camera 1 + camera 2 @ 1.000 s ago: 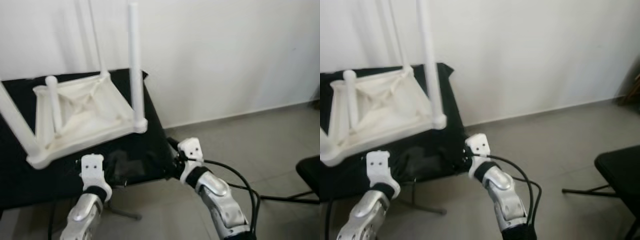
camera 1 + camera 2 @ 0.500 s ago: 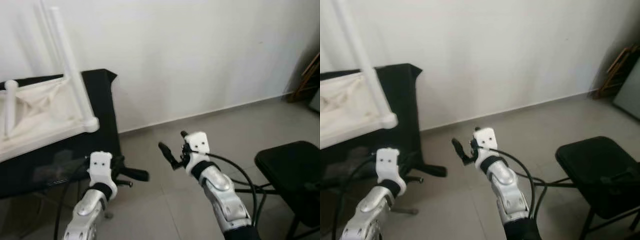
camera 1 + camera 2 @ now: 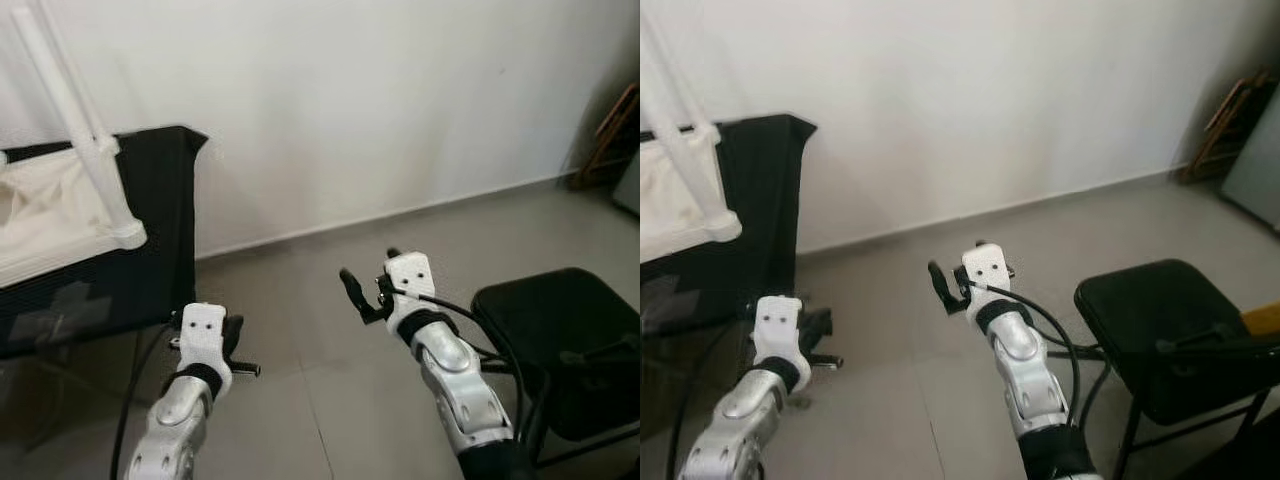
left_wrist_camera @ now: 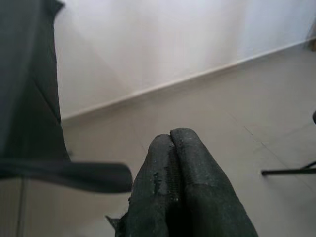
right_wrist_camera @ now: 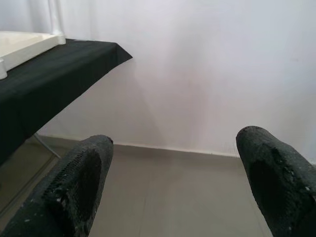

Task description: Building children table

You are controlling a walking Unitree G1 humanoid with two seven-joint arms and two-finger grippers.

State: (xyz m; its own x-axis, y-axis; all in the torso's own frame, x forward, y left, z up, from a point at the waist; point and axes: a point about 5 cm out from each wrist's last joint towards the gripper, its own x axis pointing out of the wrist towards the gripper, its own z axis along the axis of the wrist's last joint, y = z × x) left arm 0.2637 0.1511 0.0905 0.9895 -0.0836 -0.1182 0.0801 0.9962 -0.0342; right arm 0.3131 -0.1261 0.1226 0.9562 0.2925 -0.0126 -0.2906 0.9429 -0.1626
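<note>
Upside-down white children's table on the black-draped desk, one corner foot close to the desk's right front corner, at least two legs fitted and pointing up; the rest cut off at the frame edge, so completeness uncertain. Left pincer pressed together and empty, low over the floor just off that corner. Right pincer spread wide, holding nothing, well apart from the desk, near a black chair.

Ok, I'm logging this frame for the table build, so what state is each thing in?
Children's table: upside down on the black-covered stand, legs pointing up.
Black-covered stand: upright against the wall.
Left hand: shut, empty, over the floor.
Right hand: open, empty, over the floor.
Black chair: upright, a dark object on the seat.
</note>
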